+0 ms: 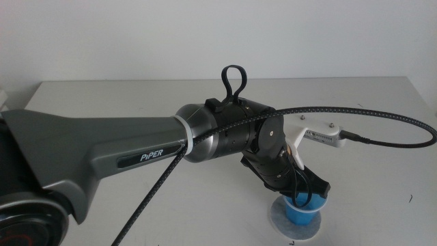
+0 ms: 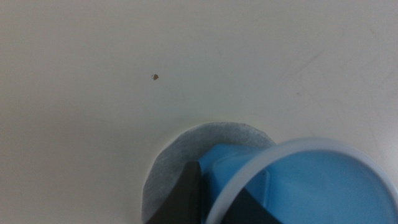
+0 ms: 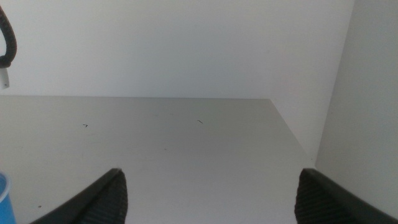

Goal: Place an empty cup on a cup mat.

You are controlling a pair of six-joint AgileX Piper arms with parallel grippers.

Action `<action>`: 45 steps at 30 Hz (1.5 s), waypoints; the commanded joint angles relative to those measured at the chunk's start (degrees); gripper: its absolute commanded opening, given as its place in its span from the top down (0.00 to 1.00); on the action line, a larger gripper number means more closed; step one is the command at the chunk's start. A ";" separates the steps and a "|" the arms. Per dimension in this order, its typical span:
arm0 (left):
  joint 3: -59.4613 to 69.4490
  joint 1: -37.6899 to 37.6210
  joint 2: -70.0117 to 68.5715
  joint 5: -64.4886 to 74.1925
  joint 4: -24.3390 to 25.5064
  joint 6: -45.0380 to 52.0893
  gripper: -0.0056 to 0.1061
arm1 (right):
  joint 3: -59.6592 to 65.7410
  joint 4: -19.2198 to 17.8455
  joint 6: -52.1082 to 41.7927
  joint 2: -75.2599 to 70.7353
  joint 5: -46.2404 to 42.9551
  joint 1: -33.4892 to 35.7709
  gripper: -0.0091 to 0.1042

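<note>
The blue cup is at the front right of the table, over the grey round cup mat. My left gripper reaches in from the left and is shut on the cup's wall, one jaw outside and one inside the rim. In the left wrist view the cup looks empty and covers part of the mat, and the gripper holds its near side. I cannot tell whether the cup's base touches the mat. My right gripper is open, empty and apart from the cup, whose edge shows in its view.
The left arm's grey body and its braided cable cross the middle of the table. A white wall stands beyond the table's right edge. A small dark speck lies on the table near the mat.
</note>
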 commanded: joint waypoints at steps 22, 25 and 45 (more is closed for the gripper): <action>-1.33 6.45 -25.49 5.66 6.95 1.02 0.01 | -0.66 -0.52 -0.49 -1.10 -4.44 0.11 0.09; -1.33 8.73 -29.78 5.70 6.14 0.60 0.01 | -0.66 -0.52 -0.49 -1.10 -4.44 0.11 0.09; 21.25 37.33 -66.79 5.17 13.87 7.75 0.01 | -0.66 -0.52 -0.49 -1.10 -4.44 0.11 0.09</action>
